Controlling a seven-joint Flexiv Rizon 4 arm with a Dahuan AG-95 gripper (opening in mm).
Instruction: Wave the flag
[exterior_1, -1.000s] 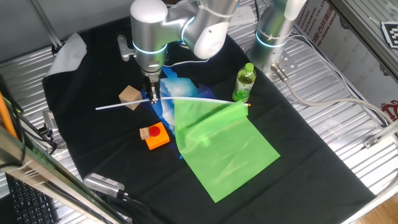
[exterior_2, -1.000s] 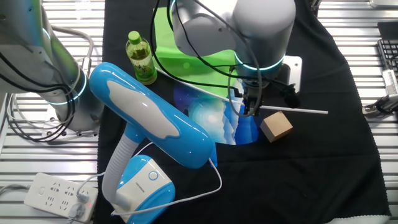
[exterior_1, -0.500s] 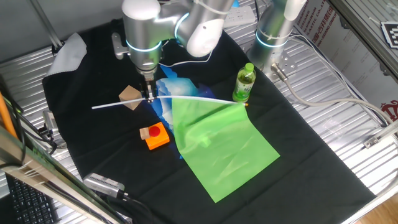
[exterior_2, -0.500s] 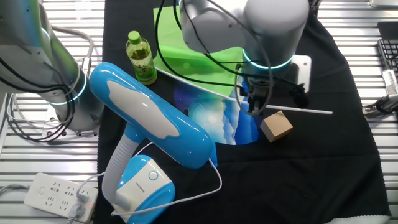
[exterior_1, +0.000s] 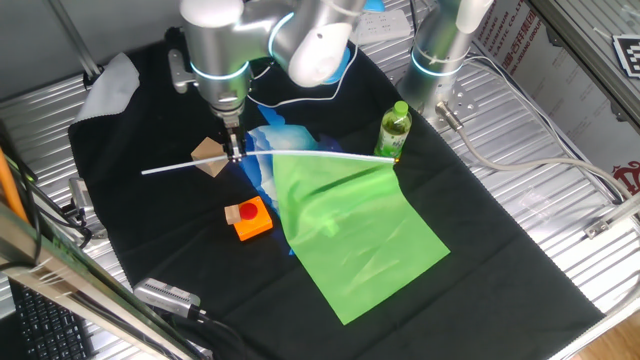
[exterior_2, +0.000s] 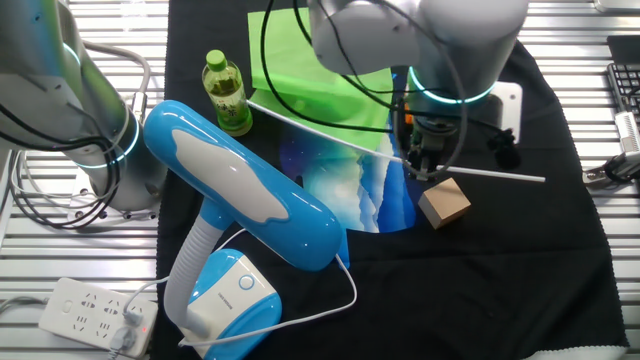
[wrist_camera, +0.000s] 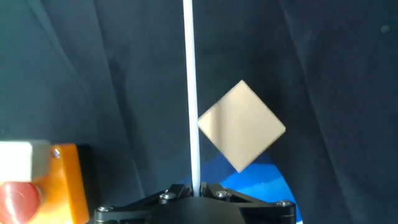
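- While its sheet drapes across the table, one bright light-green rectangular flag (exterior_1: 350, 235) on a long thin white stick (exterior_1: 190, 166) is clamped at the stick by the silver arm's two-finger gripper (exterior_1: 235, 155), above the dark cloth.
- One tan wooden cube (wrist_camera: 242, 125) sits just beside the stick; one orange block with a red button (exterior_1: 250, 217) lies near.
- One green plastic bottle (exterior_1: 393, 132) stands upright at the flag's far corner.
- One black tablecloth (exterior_1: 480, 250) covers a ribbed metal table (exterior_1: 560, 210); one blue-and-white cloth (exterior_2: 345, 190) lies under the gripper.
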